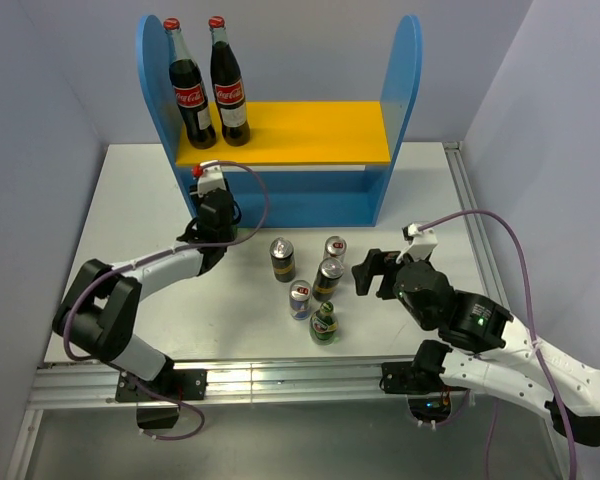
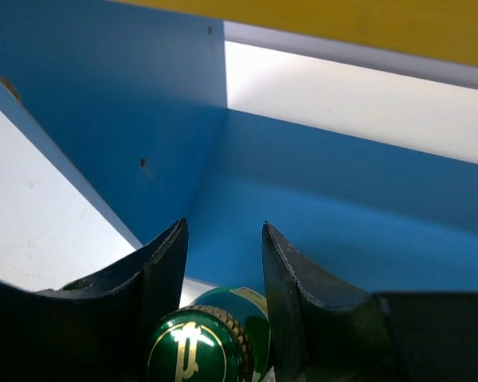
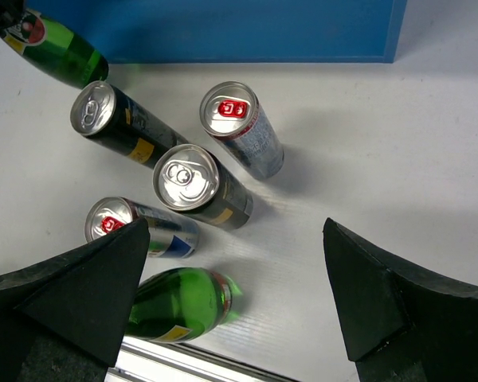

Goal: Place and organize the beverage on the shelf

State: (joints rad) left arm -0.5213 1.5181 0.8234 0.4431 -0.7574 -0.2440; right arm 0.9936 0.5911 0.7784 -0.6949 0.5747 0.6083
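The left gripper (image 2: 223, 235) is closed on one green bottle (image 2: 197, 350), held just before the lower tier of the shelf (image 1: 310, 195), centre left in the top view, not yet set down; the other five drinks (image 1: 328, 278) stand on the table (image 1: 140, 220) at the centre; the right gripper (image 3: 235, 247) gapes wide over them, empty; I judge that nearly all the work is left.

I read Coca-Cola on the red labels of both cola bottles (image 1: 193, 98); a gold "p" marks the cap of the green bottle (image 2: 193, 354).

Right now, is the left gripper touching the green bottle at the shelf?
Touching. Left wrist view: the left gripper is shut on the green bottle, jaws pressed against both sides of it below the cap.
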